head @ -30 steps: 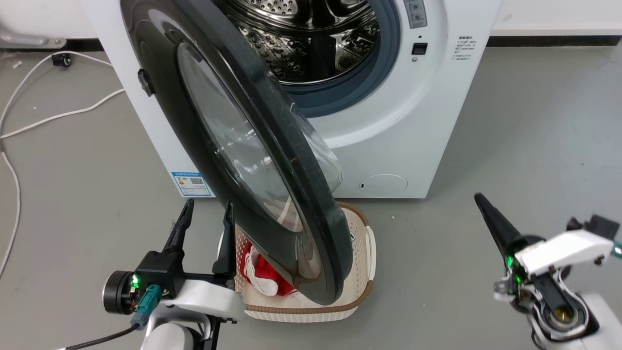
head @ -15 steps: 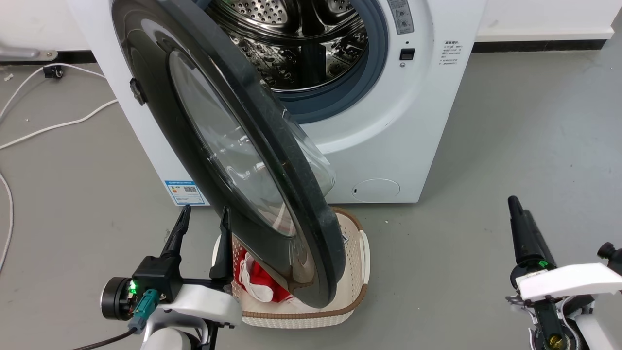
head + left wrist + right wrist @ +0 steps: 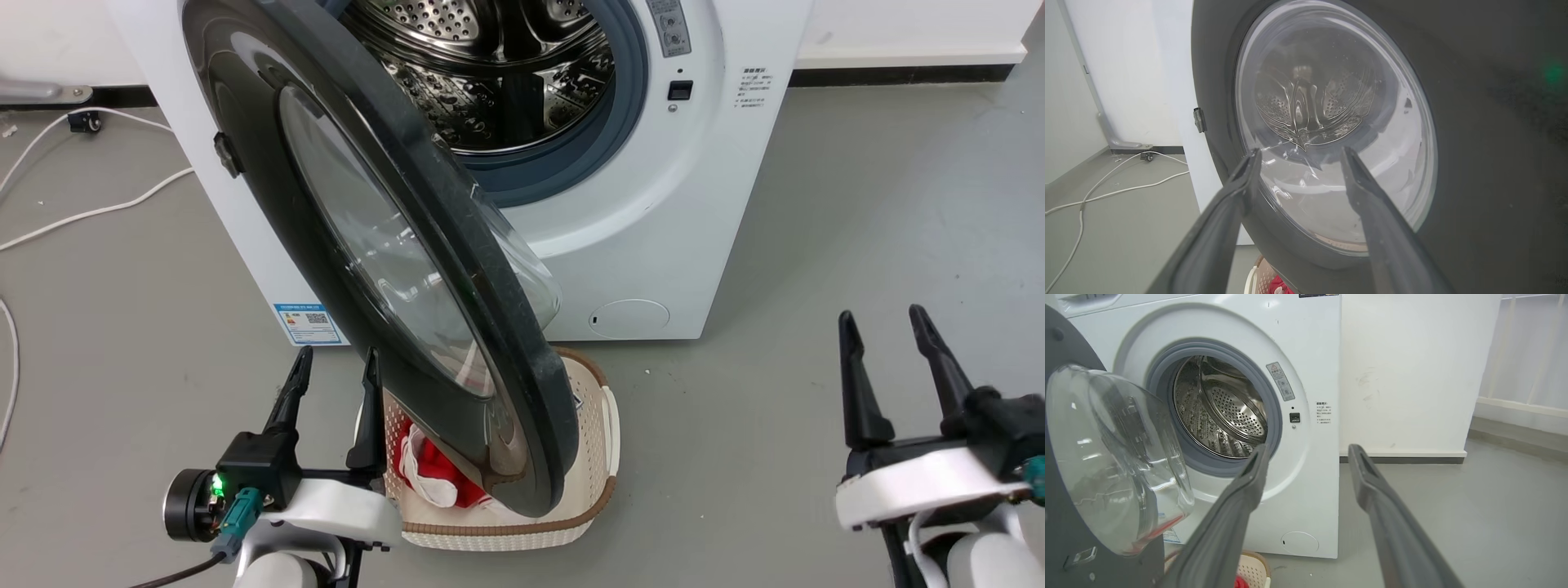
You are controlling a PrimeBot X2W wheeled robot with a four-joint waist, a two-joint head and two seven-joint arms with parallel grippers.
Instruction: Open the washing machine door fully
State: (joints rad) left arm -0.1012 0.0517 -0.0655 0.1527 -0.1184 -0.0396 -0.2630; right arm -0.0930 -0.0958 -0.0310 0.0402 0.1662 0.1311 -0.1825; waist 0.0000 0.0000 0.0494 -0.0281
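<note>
While the washing machine door [image 3: 384,269] stands half open, left claw [image 3: 337,354] and right claw [image 3: 880,315] both gape empty.

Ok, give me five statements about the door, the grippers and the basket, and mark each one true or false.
1. The washing machine door stands partly open, away from the drum. True.
2. The left gripper is clamped on the door's rim. False: its fingers are apart beside the door, gripping nothing.
3. A basket holding red cloth sits on the floor below the door. True.
4. The right gripper touches the washing machine. False: it is open over the floor, apart from the machine.
5. The drum is packed with laundry. False: what shows of it is bare steel.
</note>
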